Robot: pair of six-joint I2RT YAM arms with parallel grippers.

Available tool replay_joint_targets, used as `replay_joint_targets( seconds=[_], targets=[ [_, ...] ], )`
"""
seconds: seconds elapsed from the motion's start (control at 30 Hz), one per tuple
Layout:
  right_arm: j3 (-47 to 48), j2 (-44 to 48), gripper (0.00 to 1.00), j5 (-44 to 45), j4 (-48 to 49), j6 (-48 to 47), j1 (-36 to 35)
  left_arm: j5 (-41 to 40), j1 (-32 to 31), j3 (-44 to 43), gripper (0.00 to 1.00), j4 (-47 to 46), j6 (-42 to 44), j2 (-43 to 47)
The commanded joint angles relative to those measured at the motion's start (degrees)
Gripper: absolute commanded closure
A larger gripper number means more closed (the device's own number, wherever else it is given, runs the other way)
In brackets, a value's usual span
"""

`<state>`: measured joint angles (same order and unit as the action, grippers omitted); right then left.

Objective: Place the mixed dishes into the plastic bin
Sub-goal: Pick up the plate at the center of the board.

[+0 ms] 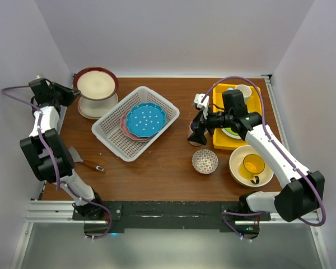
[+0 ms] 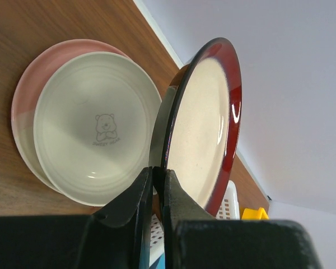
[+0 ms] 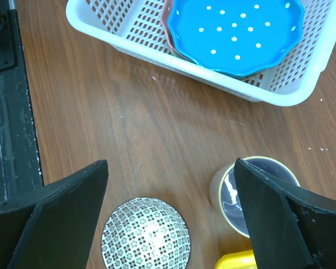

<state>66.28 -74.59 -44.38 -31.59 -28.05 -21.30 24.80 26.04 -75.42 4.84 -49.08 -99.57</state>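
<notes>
Found, nearest the arm bases, a yellow mug (image 1: 253,166) standing inside the large cream bowl (image 1: 236,162), with the small patterned bowl (image 1: 205,161) just left of it on the bench (image 1: 168,162). Saw the right end effector (image 3: 171,165) spread wide and gripping nothing, over bare wood between that patterned bowl and the plastic bin (image 1: 109,131), with a beige mug (image 3: 252,193) just beside one finger and the yellow tray (image 1: 219,141) to its right. Noted the bin farther back at mid-bench, holding the blue dotted plate (image 1: 145,119) on top of a pink plate (image 1: 125,126). Found the left end effector (image 2: 158,171) at the far left corner, pinching the rim of a red-rimmed cream plate (image 2: 204,120), tipped on edge above a cream plate (image 2: 95,129) stacked on a pink-and-cream plate (image 2: 25,95), well left of the bin. Made out a small bear printed in the cream plate's well; could not read the tiny lettering beneath it.
</notes>
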Motion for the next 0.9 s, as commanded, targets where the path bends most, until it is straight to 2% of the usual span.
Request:
replay_joint_targets(
  seconds=[0.0, 0.53, 0.87],
  targets=[
    [0.5, 1.0, 0.02, -1.4, 2.1, 0.5, 0.4, 5.6, 0.0, -0.8, 1.00, -10.6, -4.7, 6.9],
    [5.1, -1.4, 0.02, -3.2, 1.9, 3.7, 0.3, 7.1, -3.5, 3.5, 1.00, -12.5, -7.3, 13.6],
    [12.7, -6.4, 0.02, -6.2, 1.6, 8.3, 0.4, 8.5, -6.9, 8.4, 1.00, -14.7, -9.2, 18.9]
  ],
)
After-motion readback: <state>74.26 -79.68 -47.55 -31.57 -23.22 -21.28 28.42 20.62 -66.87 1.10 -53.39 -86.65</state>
